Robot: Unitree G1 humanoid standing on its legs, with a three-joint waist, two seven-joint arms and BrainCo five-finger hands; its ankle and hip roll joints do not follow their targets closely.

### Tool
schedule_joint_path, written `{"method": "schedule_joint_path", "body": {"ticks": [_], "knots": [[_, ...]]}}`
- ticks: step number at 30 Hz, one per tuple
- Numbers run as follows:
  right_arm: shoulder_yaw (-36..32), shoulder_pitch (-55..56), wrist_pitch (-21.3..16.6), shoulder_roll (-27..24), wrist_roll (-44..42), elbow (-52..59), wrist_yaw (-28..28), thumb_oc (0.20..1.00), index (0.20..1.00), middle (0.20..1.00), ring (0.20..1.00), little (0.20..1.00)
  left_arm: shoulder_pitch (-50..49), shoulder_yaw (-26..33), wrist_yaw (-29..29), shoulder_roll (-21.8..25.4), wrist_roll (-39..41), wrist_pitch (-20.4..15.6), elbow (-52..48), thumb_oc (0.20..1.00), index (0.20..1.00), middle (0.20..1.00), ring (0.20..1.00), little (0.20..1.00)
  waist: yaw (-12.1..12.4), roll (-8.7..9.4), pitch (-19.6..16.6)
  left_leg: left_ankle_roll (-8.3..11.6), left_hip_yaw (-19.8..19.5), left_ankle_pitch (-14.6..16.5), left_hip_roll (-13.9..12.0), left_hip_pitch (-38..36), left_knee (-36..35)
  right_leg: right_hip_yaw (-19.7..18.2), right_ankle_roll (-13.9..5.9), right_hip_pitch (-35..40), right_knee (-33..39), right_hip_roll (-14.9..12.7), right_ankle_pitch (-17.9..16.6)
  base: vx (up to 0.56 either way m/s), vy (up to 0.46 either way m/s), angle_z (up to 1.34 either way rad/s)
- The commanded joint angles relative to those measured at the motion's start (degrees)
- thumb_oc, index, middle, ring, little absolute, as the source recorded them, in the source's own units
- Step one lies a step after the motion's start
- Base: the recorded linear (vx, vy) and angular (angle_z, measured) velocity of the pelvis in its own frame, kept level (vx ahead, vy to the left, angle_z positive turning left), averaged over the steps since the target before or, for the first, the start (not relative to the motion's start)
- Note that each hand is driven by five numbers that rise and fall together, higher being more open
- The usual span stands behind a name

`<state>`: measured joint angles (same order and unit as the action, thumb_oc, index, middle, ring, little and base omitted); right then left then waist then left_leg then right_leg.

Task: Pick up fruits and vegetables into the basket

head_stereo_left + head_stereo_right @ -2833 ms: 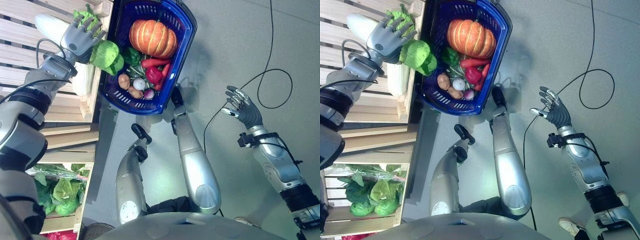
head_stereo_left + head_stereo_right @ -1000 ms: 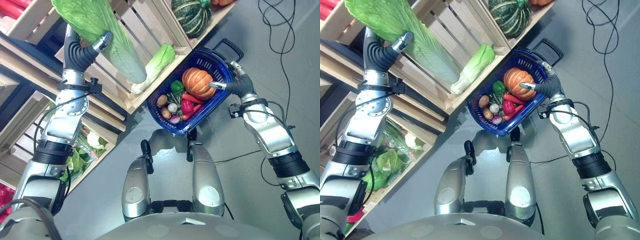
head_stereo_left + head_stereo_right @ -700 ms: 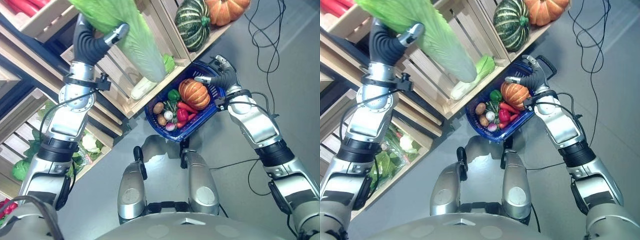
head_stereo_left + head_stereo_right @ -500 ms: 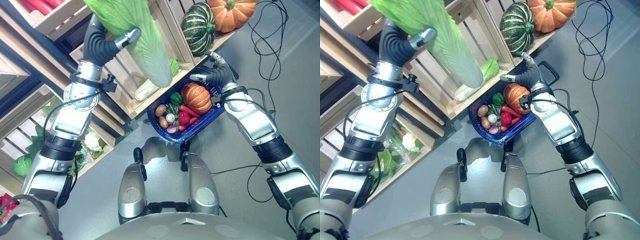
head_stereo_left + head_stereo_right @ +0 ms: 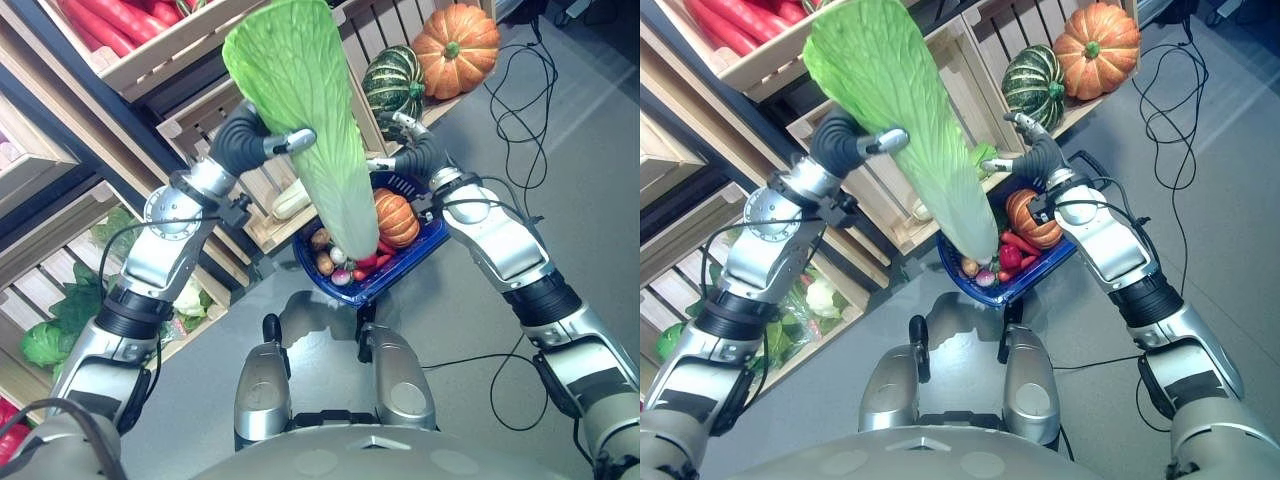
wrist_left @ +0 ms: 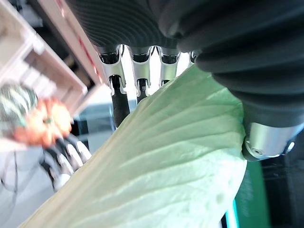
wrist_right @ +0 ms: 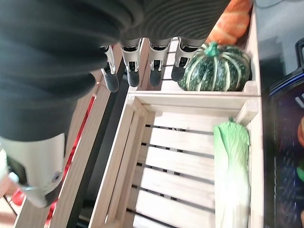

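napa cabbage [image 5: 310, 120] sits in the left hand [image 5: 250, 145], whose fingers and thumb [image 5: 290, 141] are curled round its leafy middle. it is held high in the air, slanting down, and its pale tip [image 5: 358, 240] hangs just above the blue basket [image 5: 425, 235]. in the left wrist view the fingers [image 6: 118, 88] lie pressed against the ribbed green leaf [image 6: 166, 166].

the right hand [image 5: 1035, 150] is above the basket's far edge, next to the cabbage's lower half; its fingers are straight and spread and it holds nothing, as its own wrist view shows [image 7: 128, 71].

inside the basket lie a small orange pumpkin [image 5: 398, 218], a potato [image 5: 320, 240], red peppers [image 5: 1008, 255] and a few smaller pieces near the cabbage tip. the basket rests on the grey floor [image 5: 480, 340].

just beyond the basket stands a wooden crate shelf [image 5: 210, 110]. a striped dark green squash [image 5: 392, 82] and a large orange pumpkin [image 5: 455, 38] sit on it behind the basket, and a second napa cabbage [image 7: 232, 175] lies in a slatted crate beside the basket. red vegetables [image 5: 110, 20] fill the top crate, and leafy greens [image 5: 60, 320] the lowest one, well away from the basket.
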<state>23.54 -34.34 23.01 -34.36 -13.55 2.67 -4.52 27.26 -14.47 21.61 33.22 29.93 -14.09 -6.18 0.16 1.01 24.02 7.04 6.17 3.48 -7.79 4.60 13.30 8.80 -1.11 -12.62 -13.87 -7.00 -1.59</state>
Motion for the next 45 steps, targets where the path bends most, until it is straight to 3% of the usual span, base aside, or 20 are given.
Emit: {"method": "schedule_joint_path", "body": {"ticks": [1,6,11,16,23,32,38,41,45], "knots": [[2.1,0.2,-2.8,0.4,0.4,5.9,5.7,1.0,1.0,1.0,1.0,1.0,-1.4,-2.1,7.6,-0.7,7.5,-3.9,-6.8,0.2,0.2,0.2,0.2,0.2,0.5,1.6,-3.9,-3.39,0.4,2.2,1.6,2.6,0.1,-1.1,-4.51,5.9,1.1,-2.8,6.6,0.0,0.0,0.0],[4.9,-1.0,-0.6,-0.4,-1.0,5.6,10.9,1.0,1.0,1.0,1.0,1.0,-0.5,-3.6,14.6,-0.5,10.2,-2.9,-6.2,0.2,0.2,0.2,0.2,0.2,0.3,1.69,-4.0,-3.4,0.7,2.1,1.4,1.7,-0.3,-1.2,-4.55,6.4,1.2,-2.9,6.5,0.0,0.0,0.0],[6.3,-1.4,1.5,-1.9,-2.9,5.0,12.1,1.0,1.0,1.0,1.0,1.0,0.8,-6.1,22.0,1.8,10.0,-4.6,-5.5,0.2,0.2,0.2,0.2,0.2,-0.2,1.68,-4.3,-3.4,1.3,2.0,1.2,0.6,-0.8,-1.4,-4.69,7.0,1.4,-3.1,6.2,0.0,0.0,0.0],[5.6,-1.0,2.8,-3.5,-0.1,4.4,11.4,1.0,1.0,1.0,1.0,1.0,1.0,-5.3,21.1,4.1,9.3,-7.2,-5.4,0.2,0.2,0.2,0.2,0.2,-0.6,1.5,-4.7,-3.38,1.7,2.0,0.9,-0.3,-1.2,-1.7,-4.8,7.3,1.4,-3.1,6.1,0.0,0.0,0.0],[-1.4,5.3,2.0,-4.7,-1.7,5.1,7.0,1.0,1.0,1.0,1.0,1.0,-3.4,1.3,11.6,4.5,5.6,-11.1,-5.7,0.2,0.2,0.2,0.2,0.2,-0.9,1.45,-5.8,-3.39,1.8,1.9,0.8,-1.5,-2.4,-2.1,-5.04,7.9,1.8,-2.8,6.2,0.0,0.004,-0.01],[-11.5,13.7,-2.4,-3.8,-6.2,7.6,0.5,1.0,1.0,1.0,1.0,1.0,-9.2,6.7,0.3,2.0,1.1,-11.7,-3.8,0.2,0.2,0.2,0.2,0.2,-1.4,1.54,-7.1,-3.43,1.9,1.8,0.5,-2.5,-3.0,-1.8,-5.42,8.8,2.2,-2.7,6.2,0.0,0.001,0.0],[-15.0,19.2,-6.4,-1.0,-8.7,13.0,0.8,1.0,1.0,1.0,1.0,1.0,-12.3,8.6,-13.7,-1.7,-7.2,-14.0,-2.2,0.2,0.2,0.2,0.2,0.2,-1.9,1.71,-8.0,-3.62,2.0,1.9,0.6,-3.1,-3.2,-2.2,-5.74,9.3,2.2,-2.5,6.4,0.04,0.003,-0.02],[-13.8,19.5,-8.1,0.0,-7.5,15.2,0.4,1.0,1.0,1.0,1.0,1.0,-12.0,8.2,-24.3,-2.5,-15.4,-13.0,-1.4,0.2,0.2,0.2,0.2,0.2,-1.8,1.92,-8.2,-3.6,1.9,2.0,0.6,-3.2,-3.0,-2.1,-5.87,9.4,2.1,-2.5,6.6,0.01,-0.005,-0.01],[-10.7,17.9,-10.3,1.5,-4.6,16.8,0.8,1.0,1.0,1.0,1.0,1.0,-10.9,6.4,-32.4,-3.7,-21.3,-9.6,0.6,0.2,0.2,0.2,0.2,0.2,-1.5,2.14,-8.3,-3.63,1.6,2.2,0.8,-3.2,-2.7,-2.1,-6.02,9.8,1.9,-2.5,6.9,0.0,0.0,0.0]]}}
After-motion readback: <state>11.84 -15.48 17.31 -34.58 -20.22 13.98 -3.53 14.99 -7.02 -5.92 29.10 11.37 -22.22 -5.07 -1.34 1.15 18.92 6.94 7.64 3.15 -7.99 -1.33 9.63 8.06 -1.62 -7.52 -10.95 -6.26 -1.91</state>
